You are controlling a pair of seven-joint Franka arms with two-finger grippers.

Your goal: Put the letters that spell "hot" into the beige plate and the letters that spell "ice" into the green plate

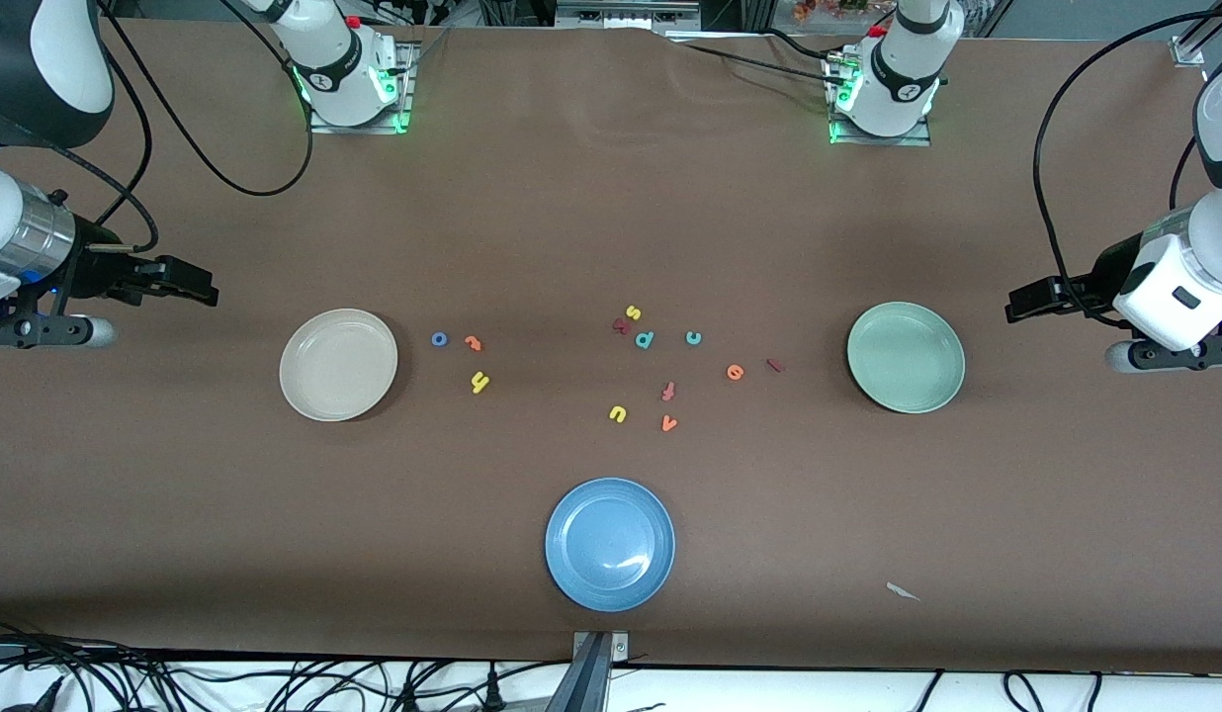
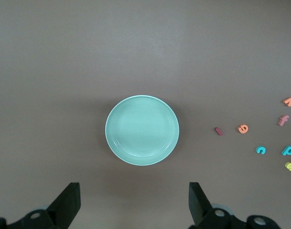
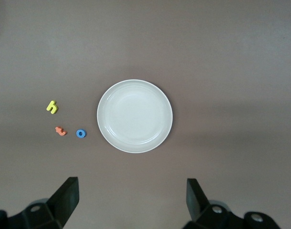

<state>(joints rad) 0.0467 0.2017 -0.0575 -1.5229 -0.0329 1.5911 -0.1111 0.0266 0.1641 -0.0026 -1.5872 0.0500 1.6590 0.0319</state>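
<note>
The beige plate (image 1: pixel 338 364) (image 3: pixel 135 116) lies bare toward the right arm's end. Beside it on the table are the blue o (image 1: pixel 439 338) (image 3: pixel 81 133), orange t (image 1: pixel 473 343) (image 3: pixel 61 130) and yellow h (image 1: pixel 480 383) (image 3: pixel 51 107). The green plate (image 1: pixel 906 357) (image 2: pixel 142 130) lies bare toward the left arm's end. Near it are the dark red i (image 1: pixel 774 365) (image 2: pixel 219 131), orange e (image 1: pixel 735 372) (image 2: pixel 243 129) and teal c (image 1: pixel 693 338) (image 2: pixel 261 150). My right gripper (image 1: pixel 208 291) (image 3: pixel 132 188) hangs open at the table's end past the beige plate. My left gripper (image 1: pixel 1012 305) (image 2: pixel 134 191) hangs open past the green plate.
A blue plate (image 1: pixel 610 543) sits nearest the front camera, mid-table. Other letters lie in the middle: yellow s (image 1: pixel 632 312), teal p (image 1: pixel 645 339), dark red f (image 1: pixel 668 391), yellow u (image 1: pixel 617 413), orange v (image 1: pixel 668 423). A paper scrap (image 1: pixel 902 591) lies near the front edge.
</note>
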